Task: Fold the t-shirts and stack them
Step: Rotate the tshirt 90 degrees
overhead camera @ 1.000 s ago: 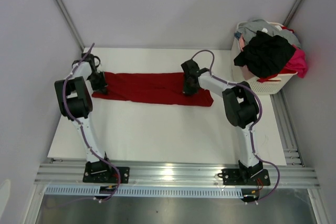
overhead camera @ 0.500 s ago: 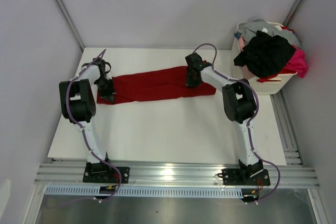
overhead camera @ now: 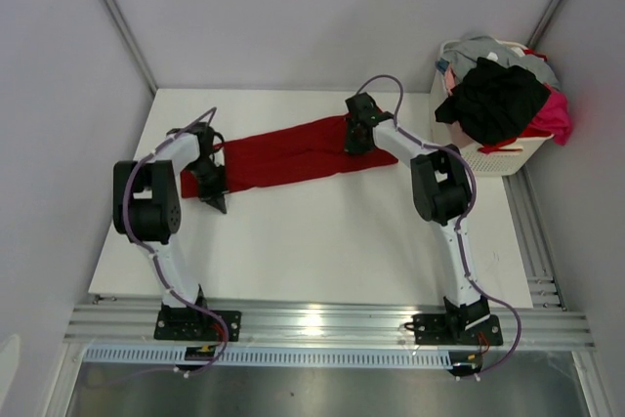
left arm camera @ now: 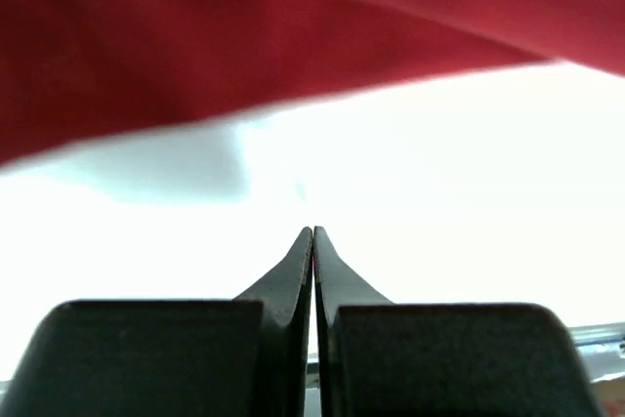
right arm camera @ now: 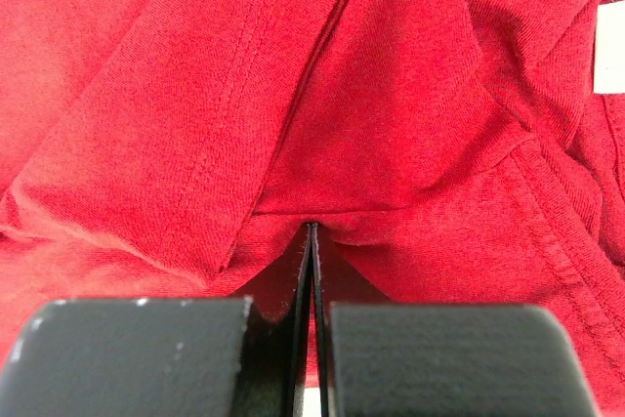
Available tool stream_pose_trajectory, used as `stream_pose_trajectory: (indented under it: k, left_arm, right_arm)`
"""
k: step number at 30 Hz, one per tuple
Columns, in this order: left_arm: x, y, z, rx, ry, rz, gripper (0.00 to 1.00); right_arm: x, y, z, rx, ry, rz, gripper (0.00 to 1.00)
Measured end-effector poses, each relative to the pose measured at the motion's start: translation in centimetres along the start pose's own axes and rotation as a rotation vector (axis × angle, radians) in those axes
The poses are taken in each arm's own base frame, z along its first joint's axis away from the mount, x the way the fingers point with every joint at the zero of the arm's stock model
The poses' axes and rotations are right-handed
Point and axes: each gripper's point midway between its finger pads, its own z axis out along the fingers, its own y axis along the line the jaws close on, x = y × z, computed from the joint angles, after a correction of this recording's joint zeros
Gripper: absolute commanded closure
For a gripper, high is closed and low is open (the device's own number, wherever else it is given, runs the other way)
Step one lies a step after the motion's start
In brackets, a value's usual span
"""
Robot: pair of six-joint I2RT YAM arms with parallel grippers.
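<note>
Dark red short-sleeved t-shirt of soft cloth: location is requested. (Operator)

It is laid as a long band across the far half of the flat white table. It is set at a slant, with the left end nearer the arm bases. (Technician)

Condition of the left gripper is requested. (Operator)

Its fingers are pressed together over bare table, just beside the near edge of the garment's left end. In the left wrist view the red fabric is seen beyond the tips, apart from them. (Technician)

Condition of the right gripper is requested. (Operator)

Its fingers are closed flat against each other at the right end of the band. A pucker of red fabric is drawn in at the tips, so the garment is taken as pinched. (Technician)

Other garments are to be listed. (Operator)

A white slotted plastic basket is seen at the far right, apart from the band. A black garment is draped over it, with a pink garment at its right side and a grey garment at the back. (Technician)
</note>
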Motion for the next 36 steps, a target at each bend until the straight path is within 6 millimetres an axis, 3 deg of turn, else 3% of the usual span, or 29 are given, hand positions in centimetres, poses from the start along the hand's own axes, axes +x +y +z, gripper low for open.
stream_pose_trajectory:
  k: [2, 4, 9, 11, 14, 15, 17, 19, 20, 30, 36]
  left_arm:
    - [0.0, -1.0, -1.3, 0.010, -0.017, 0.025, 0.99]
    - [-1.5, -1.5, -3.1, 0.015, -0.070, 0.035, 0.99]
    - [-9.4, -2.2, -9.4, 0.012, -0.331, 0.045, 1.00]
    - [-11.6, -2.0, -10.4, 0.001, -0.394, 0.044, 0.99]
    - [-13.5, -1.0, -9.2, -0.019, -0.408, 0.031, 0.93]
    - [-13.7, -0.5, -8.3, -0.024, -0.389, 0.025, 0.74]
    - [-13.8, 0.4, -6.4, -0.031, -0.348, 0.022, 0.55]
    - [-13.8, 1.1, -5.2, -0.029, -0.317, 0.016, 0.15]
    - [-13.8, 1.4, -4.8, -0.023, -0.307, 0.010, 0.01]
    - [-13.8, 2.6, -4.4, -0.032, -0.294, -0.011, 0.01]
    - [-12.8, 3.1, -2.8, -0.057, -0.205, -0.025, 0.01]
  right_arm:
    - [0.0, 0.1, 0.0, -0.005, 0.000, 0.000, 1.00]
    - [0.0, 0.1, 0.1, -0.010, -0.004, 0.001, 1.00]
    - [0.2, 0.2, -0.1, -0.024, -0.015, 0.006, 1.00]
    - [0.3, 0.2, -0.2, -0.026, -0.014, 0.005, 1.00]
    - [0.4, 0.2, -0.3, -0.027, -0.011, 0.006, 1.00]
    - [0.4, 0.2, -0.3, -0.027, -0.011, 0.007, 1.00]
    - [0.4, 0.2, -0.3, -0.027, -0.011, 0.010, 1.00]
    - [0.4, 0.2, -0.3, -0.027, -0.010, 0.012, 1.00]
    - [0.4, 0.2, -0.3, -0.027, -0.010, 0.013, 1.00]
    - [0.5, 0.2, -0.4, -0.026, -0.006, 0.011, 1.00]
    - [0.2, 0.6, -1.1, -0.033, 0.013, 0.011, 1.00]
